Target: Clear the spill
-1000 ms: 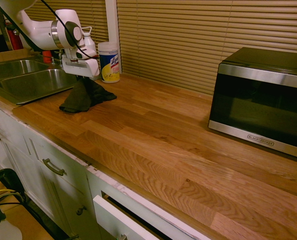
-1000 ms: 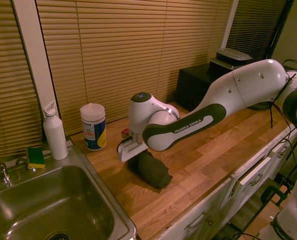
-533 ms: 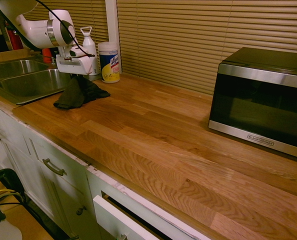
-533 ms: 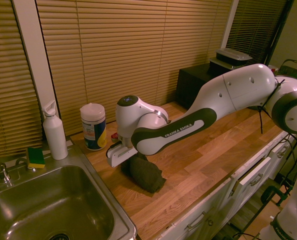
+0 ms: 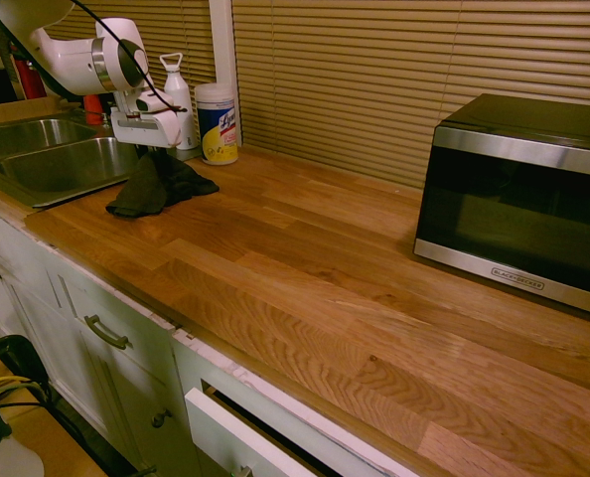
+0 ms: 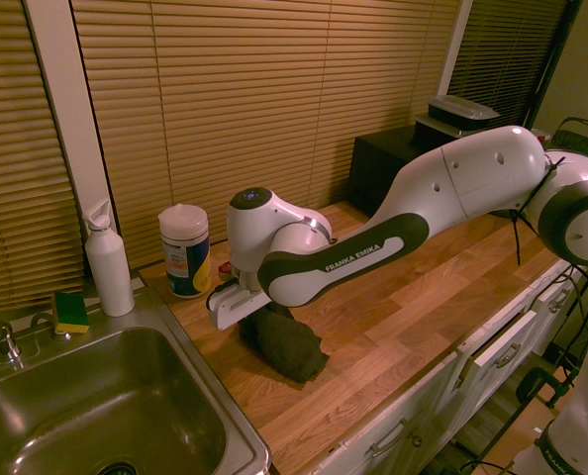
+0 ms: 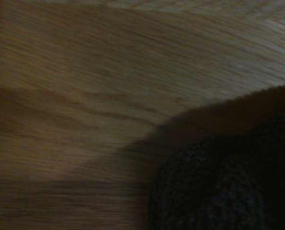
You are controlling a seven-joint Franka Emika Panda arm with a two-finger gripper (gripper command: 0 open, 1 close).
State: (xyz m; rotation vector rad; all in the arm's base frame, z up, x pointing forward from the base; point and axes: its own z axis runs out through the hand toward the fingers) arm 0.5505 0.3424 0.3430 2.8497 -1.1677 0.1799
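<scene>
A dark grey-black cloth rag (image 5: pixel 156 189) lies bunched on the wooden counter beside the sink, peaked up toward my gripper (image 5: pixel 148 149). From the other side, the rag (image 6: pixel 284 341) sits right under the gripper (image 6: pixel 243 315), whose tips are buried in its top. The wrist view shows bare wood grain and the rag's (image 7: pixel 229 187) rough weave at one corner. No spill shows on the counter in any view; it is hidden or out of view.
A steel sink (image 5: pixel 37 189) (image 6: pixel 210 396) lies just past the rag. A wipes canister (image 5: pixel 217 124) (image 6: pixel 185 250), a white bottle (image 5: pixel 176 94) (image 6: pixel 108 259) and a sponge (image 6: pixel 71 311) stand at the back. A microwave (image 5: pixel 518 199) stands at the counter's far end.
A second ago the arm and rag were farther from the sink; they slid toward it. Over the last half second they have hardly moved.
</scene>
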